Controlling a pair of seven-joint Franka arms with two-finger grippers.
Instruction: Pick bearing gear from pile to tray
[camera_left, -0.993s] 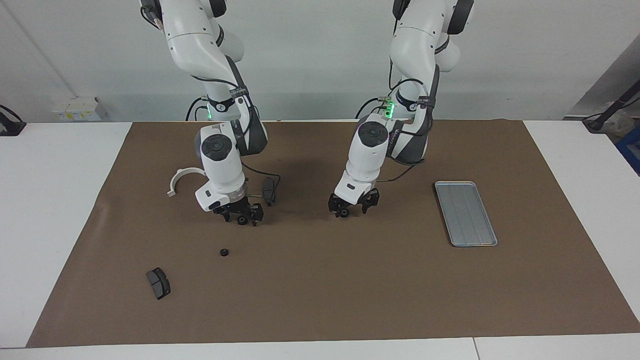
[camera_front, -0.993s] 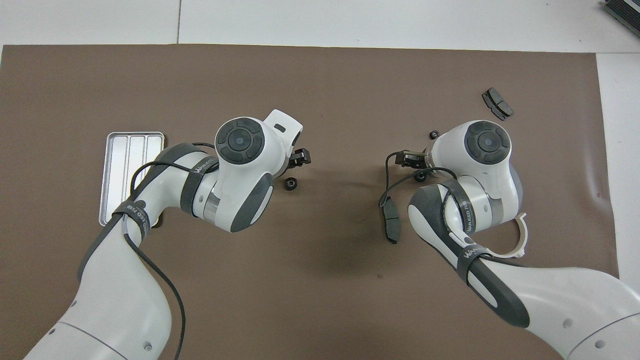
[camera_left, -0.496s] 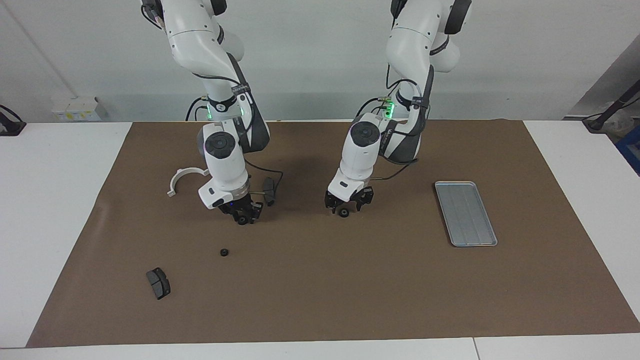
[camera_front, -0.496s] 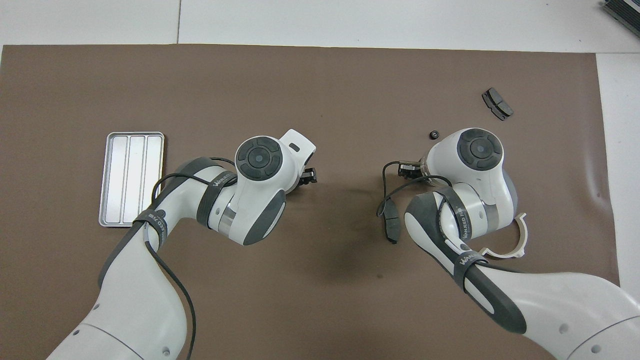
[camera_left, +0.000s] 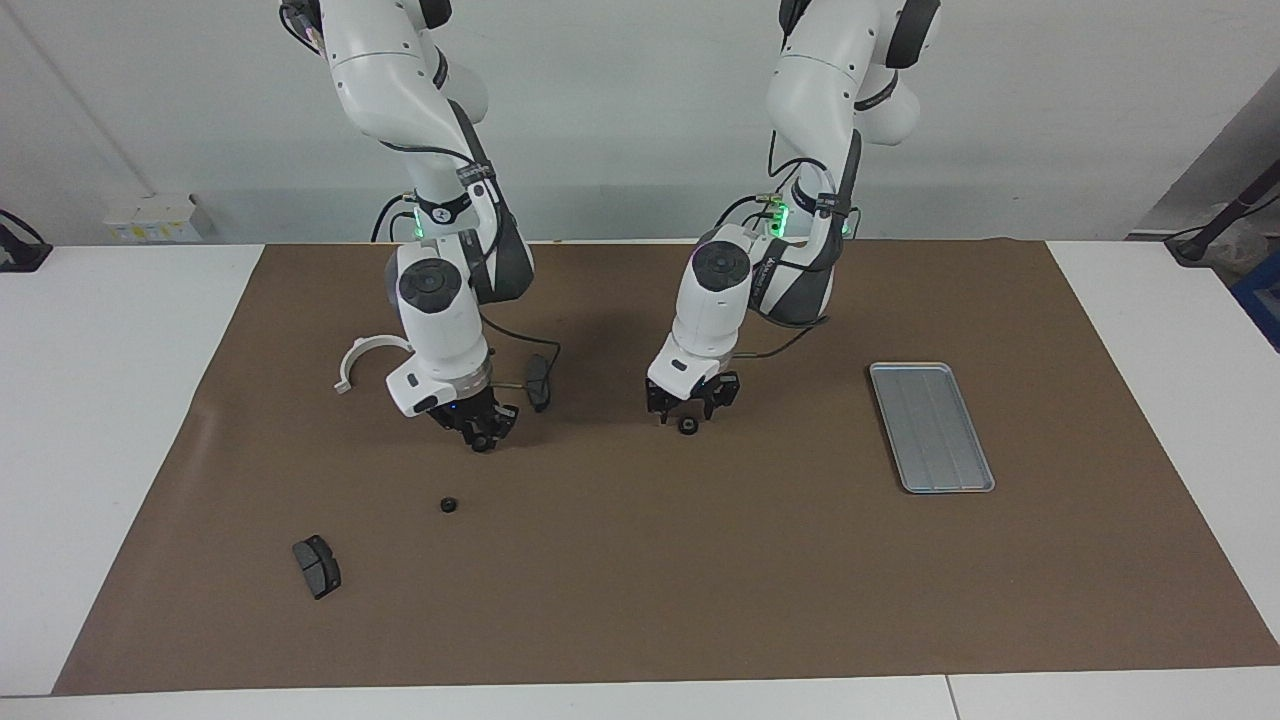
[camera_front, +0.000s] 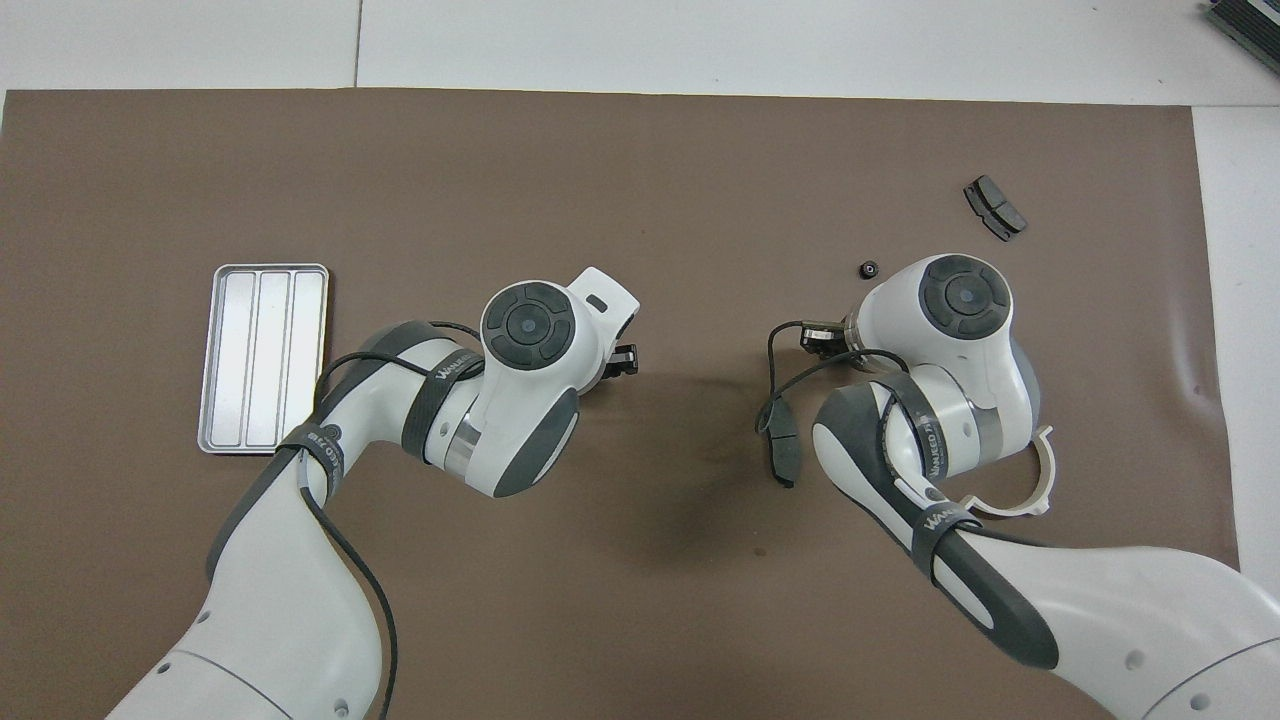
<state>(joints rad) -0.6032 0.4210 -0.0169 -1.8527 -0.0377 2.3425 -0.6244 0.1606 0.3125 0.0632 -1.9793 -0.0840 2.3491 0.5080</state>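
A black gear (camera_left: 483, 441) is now clamped in the right gripper (camera_left: 482, 436), a second gear (camera_left: 688, 426) is being closed on by the left gripper (camera_left: 690, 412), while the tray (camera_left: 930, 426) lies unfilled toward the left arm's end.

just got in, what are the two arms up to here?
Both arms are down at the brown mat, each on a small gear. The right gripper is shut on a black gear beside a brake pad. The left gripper sits just over a second gear that lies on the mat; I see no grip there. A third gear lies loose. Nothing is in the tray yet.
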